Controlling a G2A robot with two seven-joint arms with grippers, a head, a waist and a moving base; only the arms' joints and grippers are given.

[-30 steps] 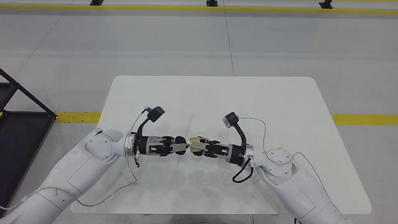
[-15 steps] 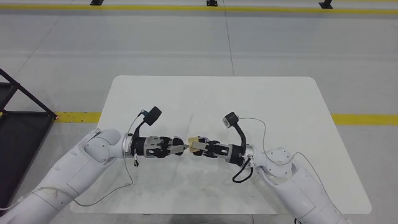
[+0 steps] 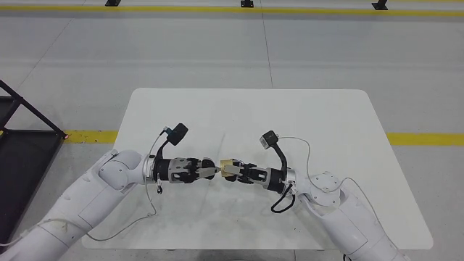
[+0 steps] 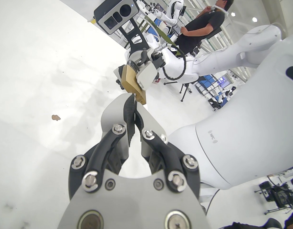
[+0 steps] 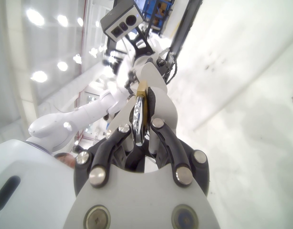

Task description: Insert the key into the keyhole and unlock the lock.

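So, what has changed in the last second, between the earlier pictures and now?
The left arm's wrist turned slightly, then settled. The left pincer stays shut on the key at the base of the padlock. The right pincer stays shut on the padlock above the table. Nothing was released.

white table with a small brown scrap on top

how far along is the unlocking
Done: right gripper grips the padlock, left gripper pinches the key. In hand: key tip sits at the padlock's base; whether it is in the keyhole is hidden. Left: turning the key, freeing the shackle.
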